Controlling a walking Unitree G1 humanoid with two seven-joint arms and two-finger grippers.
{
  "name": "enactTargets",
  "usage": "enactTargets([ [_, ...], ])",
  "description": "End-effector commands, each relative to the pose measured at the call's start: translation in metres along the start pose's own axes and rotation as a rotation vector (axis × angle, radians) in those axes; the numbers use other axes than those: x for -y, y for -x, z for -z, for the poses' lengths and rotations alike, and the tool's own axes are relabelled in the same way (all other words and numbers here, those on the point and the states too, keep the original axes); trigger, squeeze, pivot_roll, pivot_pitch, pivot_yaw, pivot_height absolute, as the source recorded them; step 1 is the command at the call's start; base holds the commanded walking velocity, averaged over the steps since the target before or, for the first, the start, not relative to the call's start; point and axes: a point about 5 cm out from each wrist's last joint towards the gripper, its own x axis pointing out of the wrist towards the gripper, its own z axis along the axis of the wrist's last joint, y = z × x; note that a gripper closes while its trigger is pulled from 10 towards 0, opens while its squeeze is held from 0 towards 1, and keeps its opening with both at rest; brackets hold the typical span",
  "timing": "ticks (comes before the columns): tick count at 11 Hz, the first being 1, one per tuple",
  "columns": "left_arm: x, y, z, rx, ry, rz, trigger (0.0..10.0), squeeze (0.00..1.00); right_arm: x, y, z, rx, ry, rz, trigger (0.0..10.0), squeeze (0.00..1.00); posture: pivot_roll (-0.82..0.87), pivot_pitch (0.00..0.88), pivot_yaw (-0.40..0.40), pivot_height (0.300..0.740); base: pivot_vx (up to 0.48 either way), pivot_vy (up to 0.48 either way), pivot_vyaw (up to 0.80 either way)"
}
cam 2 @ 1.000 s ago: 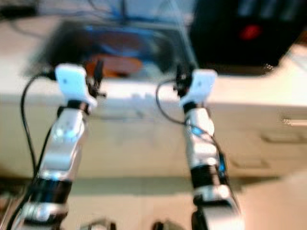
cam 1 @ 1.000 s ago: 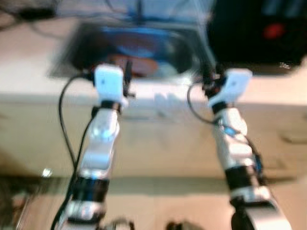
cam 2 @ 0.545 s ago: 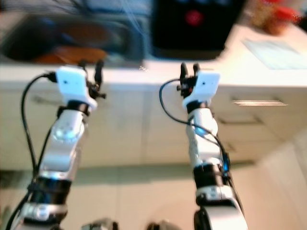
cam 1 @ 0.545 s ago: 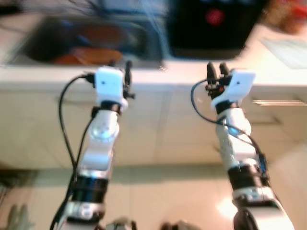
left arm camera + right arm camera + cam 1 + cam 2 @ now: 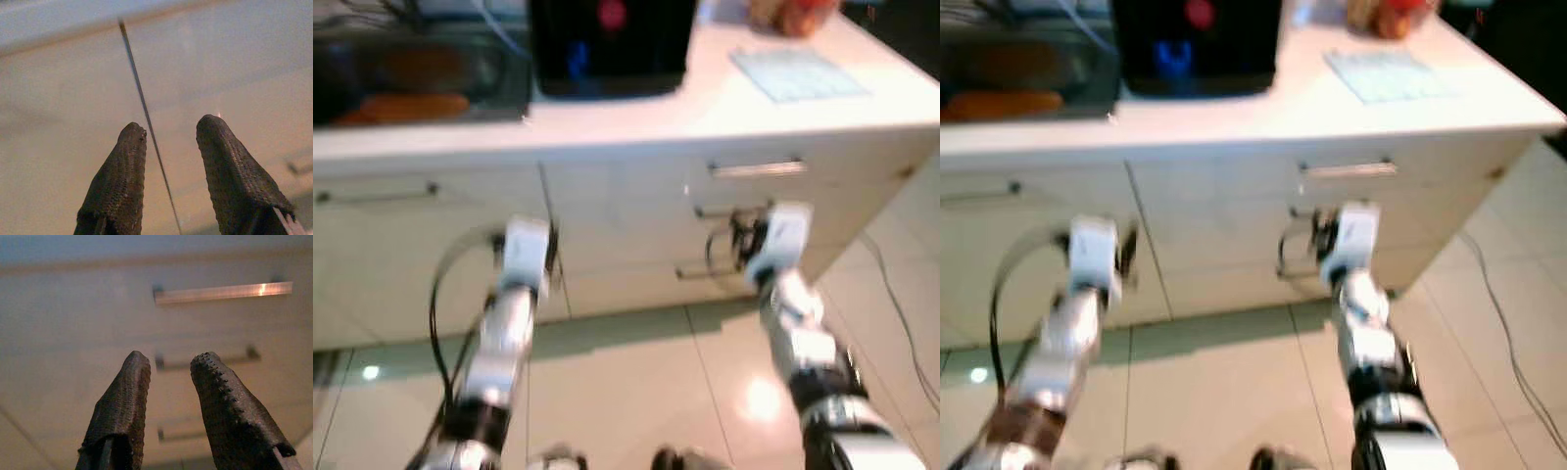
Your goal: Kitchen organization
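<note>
Right wrist view: level drawer handle

Blurred head views, bright overexposed counter, floor glare, dim wrist views

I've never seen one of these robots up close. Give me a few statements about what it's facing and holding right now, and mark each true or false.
1. The right gripper is open and holds nothing. True.
2. The left gripper clamps a drawer handle. False: it is open and empty, in front of the cabinet fronts.
3. A black appliance stands on the white countertop. True.
4. The right gripper faces drawer fronts with bar handles. True.
5. The drawers stand pulled open. False: they look shut.
</note>
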Motion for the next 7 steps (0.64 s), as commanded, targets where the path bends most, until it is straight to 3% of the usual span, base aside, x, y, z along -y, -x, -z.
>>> enactTargets([
  [1,-0.005,0.009,0.028,-0.106,-0.007,0.008,10.0,0.0,0.003,0.007,0.023,-0.103,0.02,-0.015,10.0,0.0,0.08,0.113,-0.014,0.74,0.0,0.0,0.0],
  [3,-0.001,0.039,0.089,-0.372,-0.006,0.061,10.0,0.0,0.009,0.041,0.082,-0.399,0.044,-0.03,10.0,0.0,0.08,0.118,-0.014,0.74,0.0,0.0,0.0],
  [4,-0.001,0.049,0.103,-0.441,0.007,0.054,10.0,0.0,0.01,0.051,0.095,-0.462,0.053,-0.029,10.0,0.0,0.08,0.118,-0.016,0.74,0.0,0.0,0.0],
  [6,-0.005,0.09,0.144,-0.674,0.081,-0.002,10.0,0.0,0.012,0.08,0.125,-0.608,0.031,-0.019,10.0,0.0,0.08,0.119,-0.012,0.74,0.0,0.0,0.0],
  [7,-0.004,0.107,0.156,-0.747,0.129,-0.026,10.0,0.0,0.014,0.092,0.135,-0.658,0.021,-0.011,10.0,0.0,0.06,0.077,0.001,0.74,0.0,0.0,0.0],
])
